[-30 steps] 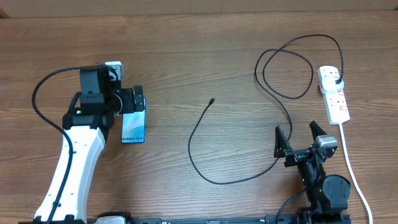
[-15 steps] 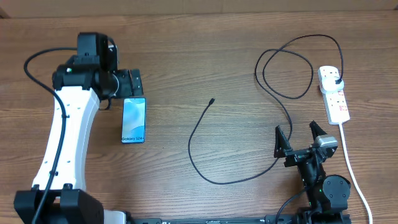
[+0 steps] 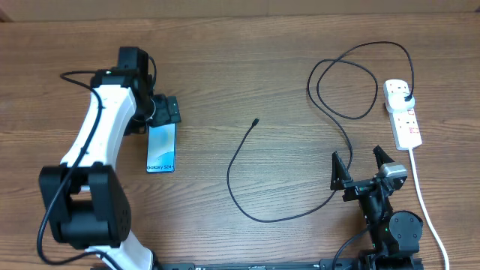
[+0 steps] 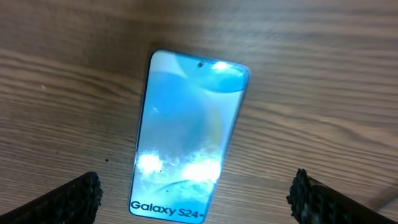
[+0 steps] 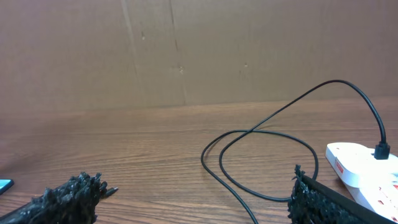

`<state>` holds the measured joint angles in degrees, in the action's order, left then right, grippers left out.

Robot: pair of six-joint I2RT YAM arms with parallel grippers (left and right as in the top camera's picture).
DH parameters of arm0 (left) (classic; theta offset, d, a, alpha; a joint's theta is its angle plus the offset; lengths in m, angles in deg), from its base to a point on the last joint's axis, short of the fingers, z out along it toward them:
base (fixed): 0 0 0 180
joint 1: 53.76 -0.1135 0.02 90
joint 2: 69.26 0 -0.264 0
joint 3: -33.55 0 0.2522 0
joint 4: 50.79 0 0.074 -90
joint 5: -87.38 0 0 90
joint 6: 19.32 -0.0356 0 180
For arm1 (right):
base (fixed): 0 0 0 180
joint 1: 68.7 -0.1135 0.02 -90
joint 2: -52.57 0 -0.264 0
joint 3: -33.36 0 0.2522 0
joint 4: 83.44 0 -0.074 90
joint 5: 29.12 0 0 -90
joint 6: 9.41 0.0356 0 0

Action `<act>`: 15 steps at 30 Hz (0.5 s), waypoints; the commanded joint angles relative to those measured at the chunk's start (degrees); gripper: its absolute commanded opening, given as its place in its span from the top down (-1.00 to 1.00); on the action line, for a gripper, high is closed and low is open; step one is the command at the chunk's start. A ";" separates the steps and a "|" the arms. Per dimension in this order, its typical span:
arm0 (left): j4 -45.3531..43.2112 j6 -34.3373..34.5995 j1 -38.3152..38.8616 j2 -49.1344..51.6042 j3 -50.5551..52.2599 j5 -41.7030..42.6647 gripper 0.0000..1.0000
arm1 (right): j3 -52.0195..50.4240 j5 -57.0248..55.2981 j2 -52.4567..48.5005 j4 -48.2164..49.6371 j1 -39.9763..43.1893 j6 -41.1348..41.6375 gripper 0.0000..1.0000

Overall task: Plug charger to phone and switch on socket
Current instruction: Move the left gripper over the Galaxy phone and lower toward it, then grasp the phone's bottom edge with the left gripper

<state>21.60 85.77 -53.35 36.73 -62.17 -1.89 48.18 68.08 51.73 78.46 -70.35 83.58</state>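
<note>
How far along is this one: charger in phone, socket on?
Done: charger plug sits in the socket. In hand: nothing; the left gripper, jaws open, hovers over the phone. Left: the connector tip lies loose, apart from the phone; whether the socket is on can't be told. Right gripper open.

Table [image 3: 247,67]: wood-grain top, brown, matt with a low sheen.
Phone [image 4: 186,137]: glass-smooth screen, glossy, with bright glare patches; thin dark edge.
Charger [image 3: 229,172]: thin black cable, smooth, matt.
Socket [image 3: 403,112]: white plastic, smooth, slight gloss. Its cord [image 3: 418,187]: white, smooth.
Left gripper [image 4: 196,202] pads [image 4: 78,194]: black, coarse, grainy.
Left arm [image 3: 96,127] shell: white glossy plastic.
Back wall [image 5: 186,50]: brown, matt, cardboard-like.
</note>
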 commanded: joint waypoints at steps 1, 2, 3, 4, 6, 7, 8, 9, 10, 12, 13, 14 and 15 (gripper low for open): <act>-0.26 1.86 0.44 4.04 1.25 -4.17 -1.00 | -0.61 -0.11 0.68 0.20 -0.22 -0.04 -1.00; -0.26 1.84 0.44 5.01 1.25 -4.48 -0.99 | -0.61 -0.09 0.68 0.20 -0.22 -0.04 -1.00; -0.24 1.84 0.42 5.66 1.25 -4.55 -1.00 | -0.61 -0.11 0.68 0.20 -0.22 -0.04 -1.00; -0.24 1.84 0.42 6.47 1.25 -4.57 -0.99 | -0.61 -0.11 0.68 0.20 -0.22 -0.04 -0.99; -0.28 1.81 0.42 8.24 1.27 -4.79 -1.00 | -0.61 -0.11 0.68 0.20 -0.22 -0.04 -1.00; -0.39 1.70 0.42 8.85 1.31 -4.79 -0.99 | -0.61 -0.11 0.68 0.20 -0.22 -0.04 -0.99; -0.46 1.64 0.42 9.33 1.36 -4.76 -0.99 | -0.61 -0.11 0.68 0.20 -0.22 -0.04 -1.00; -0.66 1.64 0.42 9.92 1.49 -4.76 -0.99 | -0.61 -0.09 0.68 0.20 -0.22 -0.04 -1.00; -1.07 1.64 0.46 10.29 1.86 -4.74 -0.99 | -0.61 -0.09 0.68 0.20 -0.22 -0.04 -1.00; -2.64 1.25 0.70 10.58 3.28 -4.74 -0.99 | -0.61 -0.11 0.68 0.20 -0.22 -0.04 -1.00; -3.69 1.18 0.81 10.58 4.39 -4.76 -0.99 | -0.61 -0.09 0.68 0.20 -0.22 -0.04 -1.00; -5.44 0.46 0.79 10.58 6.19 -4.70 -0.99 | -0.61 -0.11 0.68 0.20 -0.22 -0.04 -1.00; -6.14 0.26 0.81 10.58 6.86 -4.70 -0.99 | -0.61 -0.11 0.68 0.20 -0.22 -0.04 -1.00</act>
<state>17.99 86.82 -53.11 46.22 -58.91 -5.58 48.18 68.11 51.73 78.46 -70.32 83.58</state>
